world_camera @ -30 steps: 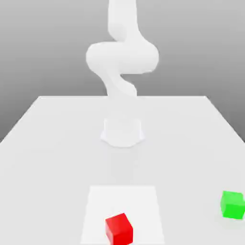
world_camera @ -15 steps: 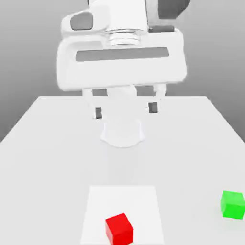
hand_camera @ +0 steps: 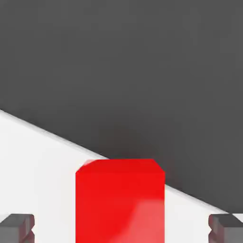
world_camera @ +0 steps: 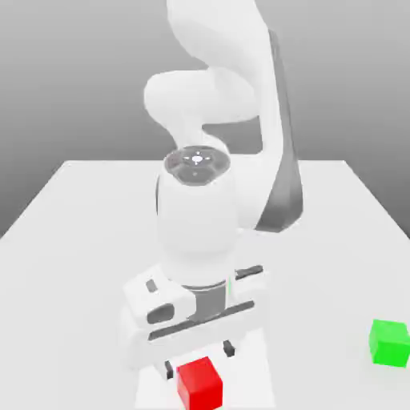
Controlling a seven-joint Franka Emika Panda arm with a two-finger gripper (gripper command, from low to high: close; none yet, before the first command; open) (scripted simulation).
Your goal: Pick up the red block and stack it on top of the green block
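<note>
The job looks to be at its opening stage: the red block [world_camera: 199,385] sits on the white square [world_camera: 248,376] on the tabletop [world_camera: 72,320], near the edge closest to the exterior view's camera. The gripper's fingers [world_camera: 198,359] are spread wide, one to each side of the block, with white showing between each of them and the red in the hand view. Gripping, lifting, carrying and stacking all remain, I'd judge. The green block [world_camera: 389,343] waits well apart, toward the exterior view's right, nothing on top of it.
</note>
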